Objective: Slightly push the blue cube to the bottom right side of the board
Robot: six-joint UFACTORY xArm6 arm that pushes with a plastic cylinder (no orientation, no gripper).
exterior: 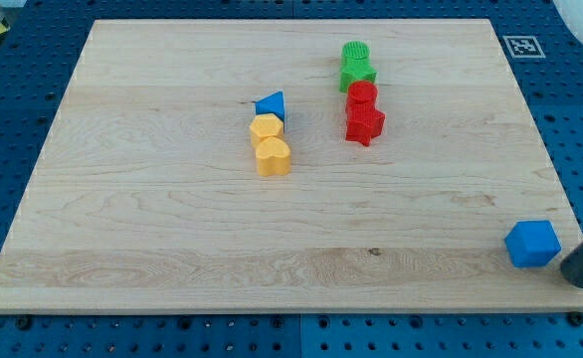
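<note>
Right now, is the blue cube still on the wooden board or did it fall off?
On the board. The blue cube sits flat on the wooden board near its bottom-right corner, inside the edge. My tip is just to its right.

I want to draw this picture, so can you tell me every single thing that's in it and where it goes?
Wooden board: one, light wood, fills most of the view.
Blue cube: one, blue, bottom right corner of the board.
Blue triangular block: one, blue, near the middle, just above the yellow blocks.
Yellow blocks: two, yellow, stacked in a line, upper and lower.
Green blocks: two, green, toward the top, round one above another.
Red blocks: two, red, directly below the green ones, upper and lower, star-like.
Marker tag: one, black and white, top right, off the board.
Blue pegboard table: one, under the board.
My tip: one, dark, just right of the blue cube.
</note>
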